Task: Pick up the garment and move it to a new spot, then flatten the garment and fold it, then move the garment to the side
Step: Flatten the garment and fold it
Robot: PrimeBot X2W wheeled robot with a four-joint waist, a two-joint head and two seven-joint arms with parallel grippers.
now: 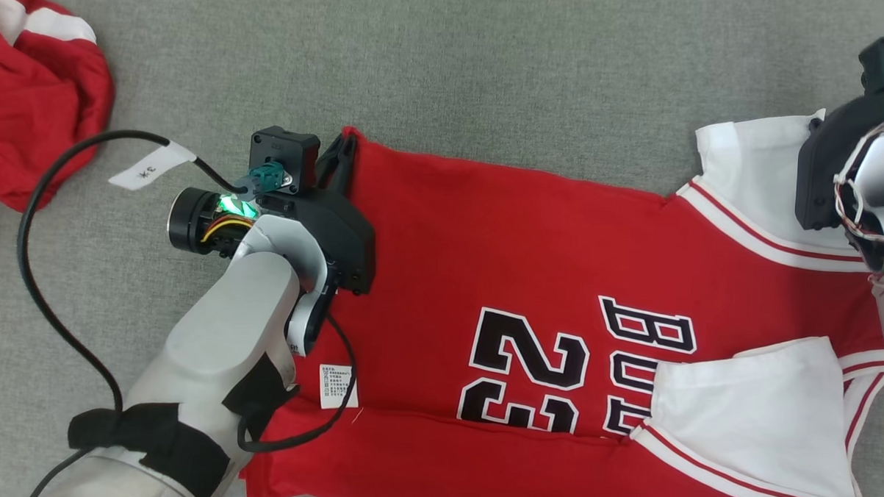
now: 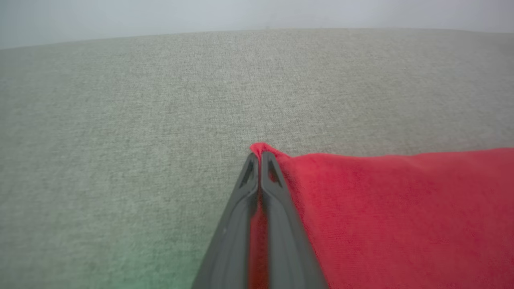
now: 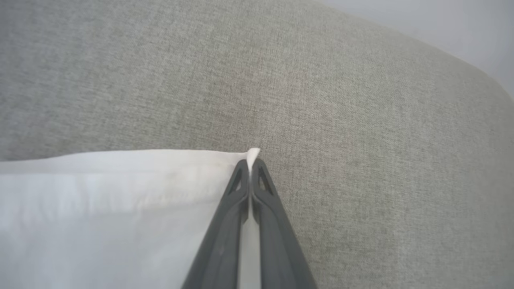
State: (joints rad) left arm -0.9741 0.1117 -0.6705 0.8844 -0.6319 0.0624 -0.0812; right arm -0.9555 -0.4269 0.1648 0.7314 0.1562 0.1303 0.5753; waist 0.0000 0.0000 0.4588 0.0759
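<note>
Red basketball jersey with white sleeves (image 1: 486, 235), spread flat on the grey woven surface (image 1: 492, 66).
A crumpled red-and-white cloth (image 1: 43, 95) lies far left; the left gripper (image 2: 259, 158) is clamped on the jersey's red corner, and the right gripper (image 3: 249, 163) on its white sleeve corner.

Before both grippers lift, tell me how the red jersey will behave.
Likely floppy: the red jersey lies creased and folded, so its middle should sag between grips. Probably light: the left gripper and right gripper pinch only thin corners. Such small pinches might slip.
</note>
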